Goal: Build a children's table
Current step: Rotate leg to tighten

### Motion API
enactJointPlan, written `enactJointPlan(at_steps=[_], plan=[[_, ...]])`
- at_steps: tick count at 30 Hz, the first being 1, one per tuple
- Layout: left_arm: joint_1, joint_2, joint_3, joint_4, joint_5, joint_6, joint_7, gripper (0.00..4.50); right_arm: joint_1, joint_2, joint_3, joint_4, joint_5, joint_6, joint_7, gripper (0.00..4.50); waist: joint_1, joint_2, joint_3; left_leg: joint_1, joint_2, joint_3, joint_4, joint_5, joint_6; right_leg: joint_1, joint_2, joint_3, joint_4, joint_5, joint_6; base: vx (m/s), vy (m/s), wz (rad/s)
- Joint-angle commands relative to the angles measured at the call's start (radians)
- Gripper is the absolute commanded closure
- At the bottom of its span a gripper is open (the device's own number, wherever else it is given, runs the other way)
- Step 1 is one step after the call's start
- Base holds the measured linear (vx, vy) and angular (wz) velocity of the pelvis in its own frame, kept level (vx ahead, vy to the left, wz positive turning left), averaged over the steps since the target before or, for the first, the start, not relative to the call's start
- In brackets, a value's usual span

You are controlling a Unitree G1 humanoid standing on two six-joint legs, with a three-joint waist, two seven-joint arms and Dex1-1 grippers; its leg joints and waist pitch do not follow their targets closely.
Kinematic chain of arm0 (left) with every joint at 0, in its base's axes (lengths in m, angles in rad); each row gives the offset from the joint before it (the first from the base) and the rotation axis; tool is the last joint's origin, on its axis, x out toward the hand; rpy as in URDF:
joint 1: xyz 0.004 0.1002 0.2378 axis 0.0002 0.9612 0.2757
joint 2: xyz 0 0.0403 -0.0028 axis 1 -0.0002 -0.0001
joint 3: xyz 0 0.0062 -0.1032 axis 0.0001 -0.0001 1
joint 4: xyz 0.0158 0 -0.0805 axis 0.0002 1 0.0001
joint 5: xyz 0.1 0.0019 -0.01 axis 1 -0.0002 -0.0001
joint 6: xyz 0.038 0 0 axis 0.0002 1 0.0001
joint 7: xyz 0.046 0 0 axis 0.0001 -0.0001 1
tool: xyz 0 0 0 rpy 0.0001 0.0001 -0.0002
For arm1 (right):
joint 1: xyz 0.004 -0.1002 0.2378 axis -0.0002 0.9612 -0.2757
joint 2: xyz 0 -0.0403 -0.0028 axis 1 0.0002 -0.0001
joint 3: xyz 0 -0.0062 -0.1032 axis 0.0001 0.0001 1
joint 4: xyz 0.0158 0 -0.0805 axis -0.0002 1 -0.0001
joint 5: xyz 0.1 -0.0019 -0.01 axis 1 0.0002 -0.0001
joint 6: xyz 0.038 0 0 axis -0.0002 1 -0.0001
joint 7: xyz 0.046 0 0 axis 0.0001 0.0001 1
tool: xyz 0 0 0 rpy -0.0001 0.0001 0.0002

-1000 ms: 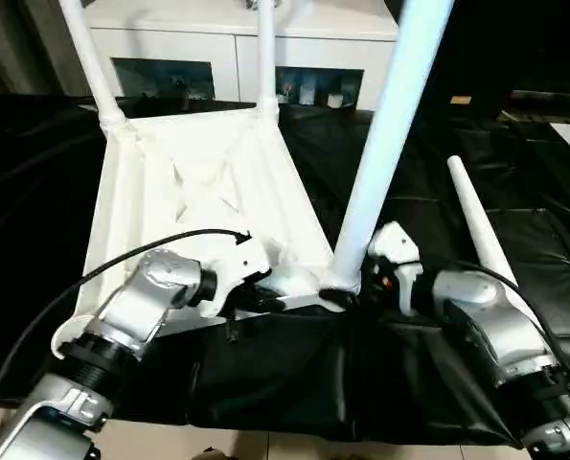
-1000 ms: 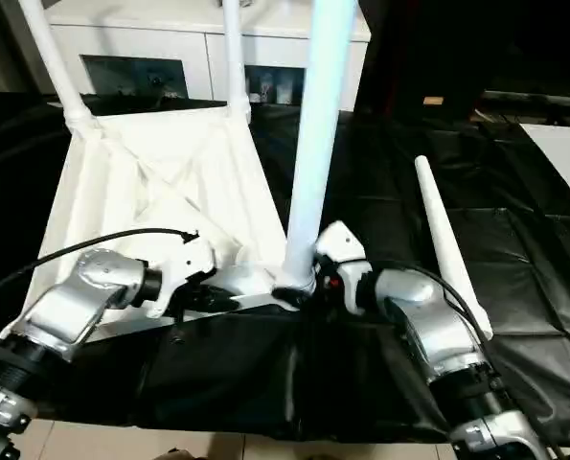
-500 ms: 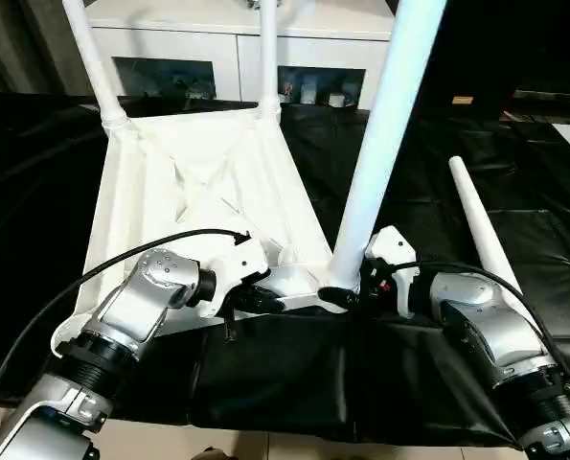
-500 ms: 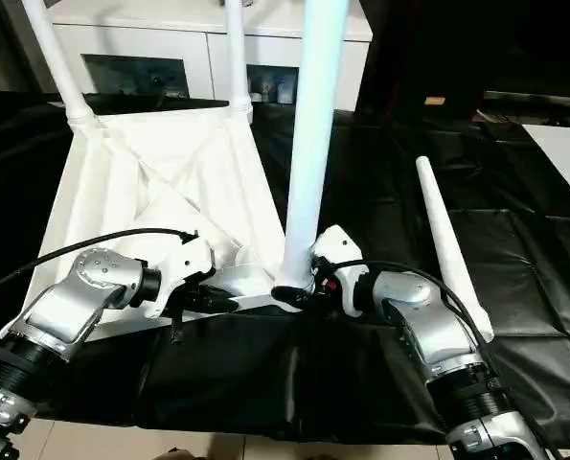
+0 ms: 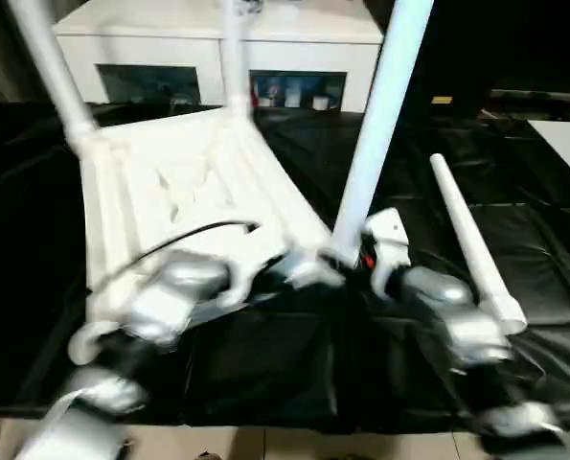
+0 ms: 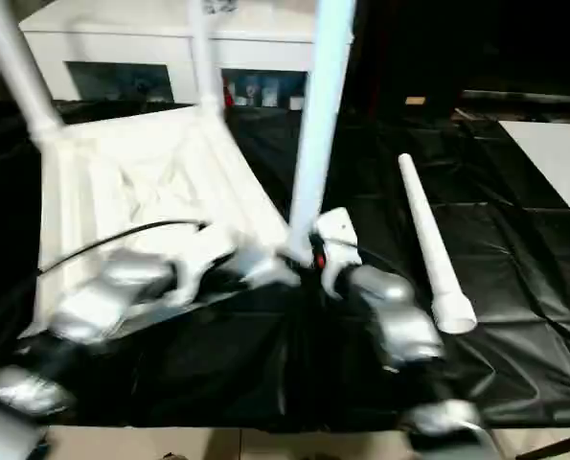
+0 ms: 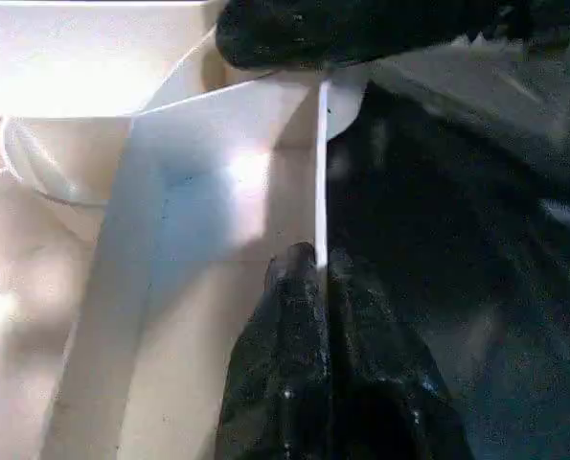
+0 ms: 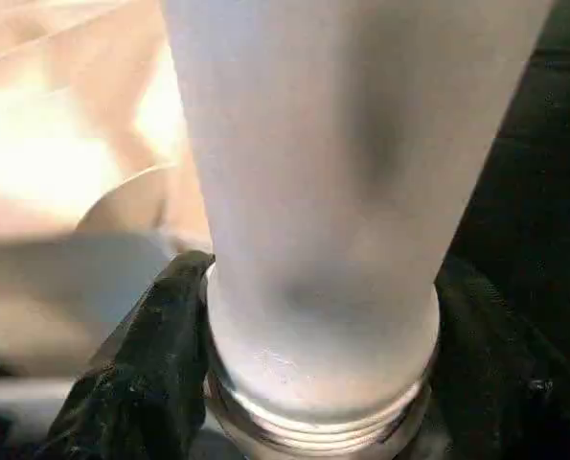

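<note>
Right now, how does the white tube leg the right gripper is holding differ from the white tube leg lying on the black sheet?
The held white tube leg stands upright at the tabletop's near corner, inside the right gripper; the loose white tube leg lies flat on the black sheet, untouched. Both are long, tapered white tubes.

Black sheeting (image 5: 514, 182) over the work surface — behind it, a white cabinet (image 5: 217, 38) with dark glass doors.
</note>
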Motion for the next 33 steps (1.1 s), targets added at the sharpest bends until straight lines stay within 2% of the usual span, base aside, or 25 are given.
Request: enactJointPlan(at_steps=[1, 2, 4, 6, 8, 9, 10, 12, 13, 14, 15, 16, 17, 19, 20, 21, 23, 25, 29, 31, 33], plan=[[-0.030, -0.029, 0.084, 0.031, -0.013, -0.008, 0.120, 4.50, 0.007, 0.033, -0.060, 0.078, 0.002, 0.008, -0.137, 1.77, 0.000, 0.000, -0.062, 0.017, 0.051, -0.030, -0.079, -0.211, -0.010, 0.036, -0.068, 0.044, -0.081, -0.291, -0.197, 0.000, 0.000, 0.00], [-0.051, -0.059, 0.096, 0.063, 0.000, -0.017, 0.184, 4.50, -0.006, 0.077, -0.074, 0.116, -0.006, -0.010, -0.228, 1.77, -0.001, 0.001, -0.062, 0.019, 0.050, -0.028, -0.078, -0.210, -0.014, 0.032, -0.066, 0.044, -0.082, -0.274, -0.201, 0.000, 0.000, 0.00], [-0.065, -0.077, 0.098, 0.085, 0.006, -0.021, 0.211, 4.50, -0.020, 0.110, -0.078, 0.145, -0.015, -0.030, -0.285, 1.77, 0.001, 0.001, -0.064, 0.019, 0.049, -0.028, -0.079, -0.207, -0.011, 0.032, -0.065, 0.044, -0.078, -0.250, -0.200, 0.000, 0.000, 0.00], [-0.066, -0.084, 0.096, 0.082, 0.004, -0.019, 0.207, 4.50, -0.028, 0.121, -0.053, 0.152, -0.034, -0.051, -0.275, 1.77, 0.003, -0.001, -0.064, 0.017, 0.049, -0.028, -0.080, -0.212, -0.004, 0.035, -0.064, 0.042, -0.077, -0.236, -0.197, 0.000, 0.000, 0.00], [-0.063, -0.083, 0.092, 0.072, 0.002, -0.018, 0.192, 4.50, -0.034, 0.134, -0.045, 0.149, -0.027, -0.046, -0.244, 1.77, 0.004, 0.000, -0.066, 0.012, 0.050, -0.029, -0.080, -0.185, 0.012, 0.042, -0.065, 0.043, -0.071, -0.186, -0.198, 0.000, 0.000, 0.00], [-0.053, -0.072, 0.088, 0.059, -0.002, -0.014, 0.178, 4.50, -0.032, 0.136, -0.038, 0.131, -0.019, -0.075, -0.191, 1.77, 0.004, 0.000, -0.065, 0.011, 0.049, -0.029, -0.080, -0.183, 0.015, 0.043, -0.066, 0.042, -0.070, -0.180, -0.200, 0.000, 0.000, 0.00], [-0.047, -0.062, 0.084, 0.053, -0.002, -0.019, 0.169, 4.50, -0.028, 0.133, -0.043, 0.116, -0.012, -0.086, -0.176, 1.21, 0.004, -0.001, -0.066, 0.009, 0.050, -0.029, -0.079, -0.182, 0.021, 0.045, -0.067, 0.042, -0.070, -0.176, -0.203, 0.000, 0.000, 0.00], [-0.042, -0.054, 0.082, 0.048, -0.001, -0.024, 0.160, 4.50, -0.025, 0.129, -0.047, 0.102, -0.007, -0.093, -0.164, 1.07, 0.004, -0.001, -0.066, 0.008, 0.050, -0.028, -0.078, -0.178, 0.031, 0.046, -0.069, 0.043, -0.071, -0.175, -0.208, 0.000, 0.000, 0.00], [-0.031, -0.038, 0.080, 0.036, -0.001, -0.027, 0.142, 4.50, -0.020, 0.112, -0.044, 0.071, -0.012, -0.096, -0.151, 1.01, 0.004, -0.002, -0.064, 0.006, 0.049, -0.029, -0.080, -0.182, 0.036, 0.047, -0.069, 0.042, -0.072, -0.189, -0.204, 0.000, 0.000, 0.00], [-0.024, -0.027, 0.078, 0.026, -0.002, -0.028, 0.128, 4.50, -0.016, 0.097, -0.043, 0.048, -0.012, -0.093, -0.141, 0.87, -0.002, -0.004, -0.067, -0.005, 0.049, -0.034, -0.081, -0.155, 0.038, 0.058, -0.070, 0.040, -0.066, -0.175, -0.200, 0.000, 0.000, 0.00], [-0.020, -0.022, 0.076, 0.021, -0.001, -0.027, 0.123, 4.50, -0.014, 0.089, -0.040, 0.037, -0.011, -0.087, -0.131, 0.72, -0.004, -0.003, -0.066, -0.007, 0.049, -0.035, -0.082, -0.148, 0.038, 0.059, -0.070, 0.039, -0.066, -0.174, -0.200, 0.000, 0.000, 0.00], [-0.017, -0.016, 0.074, 0.016, 0.000, -0.027, 0.118, 4.50, -0.012, 0.082, -0.037, 0.027, -0.010, -0.080, -0.121, 0.64, -0.006, -0.004, -0.066, -0.006, 0.049, -0.034, -0.082, -0.149, 0.039, 0.056, -0.068, 0.038, -0.067, -0.178, -0.199, 0.000, 0.000, 0.00], [-0.004, 0.004, 0.067, -0.004, -0.001, -0.026, 0.091, 4.50, -0.005, 0.046, -0.027, -0.011, -0.009, -0.046, -0.079, 0.64, -0.006, -0.006, -0.067, 0.003, 0.050, -0.031, -0.077, -0.147, 0.046, 0.051, -0.067, 0.040, -0.067, -0.165, -0.212, 0.000, 0.000, 0.00], [0.021, 0.038, 0.052, -0.039, -0.009, -0.037, 0.031, 4.50, 0.013, -0.028, 0.005, -0.076, -0.015, -0.029, 0.031, 0.64, -0.004, -0.004, -0.068, 0.002, 0.051, -0.030, -0.074, -0.129, 0.060, 0.053, -0.066, 0.040, -0.063, -0.135, -0.224, 0.000, 0.000, 0.00], [0.035, 0.058, 0.044, -0.057, -0.013, -0.034, 0.002, 4.50, 0.028, -0.068, 0.019, -0.113, 0.004, -0.010, 0.118, 0.64, -0.003, -0.001, -0.068, 0.003, 0.052, -0.029, -0.073, -0.124, 0.068, 0.051, -0.066, 0.041, -0.061, -0.118, -0.231, 0.000, 0.000, 0.00], [0.043, 0.070, 0.040, -0.068, -0.016, -0.031, -0.015, 4.50, 0.037, -0.092, 0.026, -0.136, 0.016, 0.001, 0.177, 0.64, -0.002, -0.003, -0.066, 0.003, 0.053, -0.029, -0.074, -0.128, 0.075, 0.053, -0.065, 0.040, -0.062, -0.115, -0.233, 0.000, 0.000, 0.00], [0.067, 0.106, 0.023, -0.101, -0.032, -0.031, -0.086, 4.50, 0.067, -0.166, 0.056, -0.190, 0.036, -0.009, 0.327, 0.64, 0.003, 0.001, -0.067, 0.006, 0.056, -0.027, -0.072, -0.127, 0.087, 0.050, -0.066, 0.042, -0.060, -0.100, -0.244, 0.000, 0.000, 0.00], [0.074, 0.120, 0.014, -0.111, -0.035, -0.044, -0.114, 4.50, 0.079, -0.190, 0.069, -0.208, 0.050, -0.004, 0.381, 0.64, 0.005, 0.001, -0.066, 0.007, 0.057, -0.027, -0.073, -0.130, 0.085, 0.050, -0.065, 0.041, -0.060, -0.103, -0.253, 0.000, 0.000, 0.00], [0.114, 0.187, -0.035, -0.185, -0.070, -0.091, -0.278, 4.50, 0.125, -0.311, 0.153, -0.253, 0.062, -0.016, 0.605, 0.64, 0.005, -0.001, -0.061, 0.008, 0.061, -0.027, -0.076, -0.168, 0.076, 0.047, -0.068, 0.043, -0.065, -0.147, -0.259, 0.000, 0.000, 0.00], [0.127, 0.212, -0.057, -0.224, -0.086, -0.082, -0.349, 4.50, 0.121, -0.333, 0.165, -0.246, 0.063, -0.008, 0.652, 0.64, 0.006, -0.001, -0.062, 0.010, 0.061, -0.028, -0.076, -0.173, 0.071, 0.046, -0.068, 0.042, -0.065, -0.161, -0.262, 0.000, 0.000, 0.00], [0.128, 0.219, -0.063, -0.232, -0.085, -0.076, -0.358, 4.50, 0.115, -0.334, 0.165, -0.238, 0.060, -0.010, 0.662, 0.64, 0.007, -0.001, -0.060, 0.013, 0.061, -0.026, -0.076, -0.180, 0.065, 0.042, -0.068, 0.044, -0.067, -0.178, -0.262, 0.000, 0.000, 0.00]])
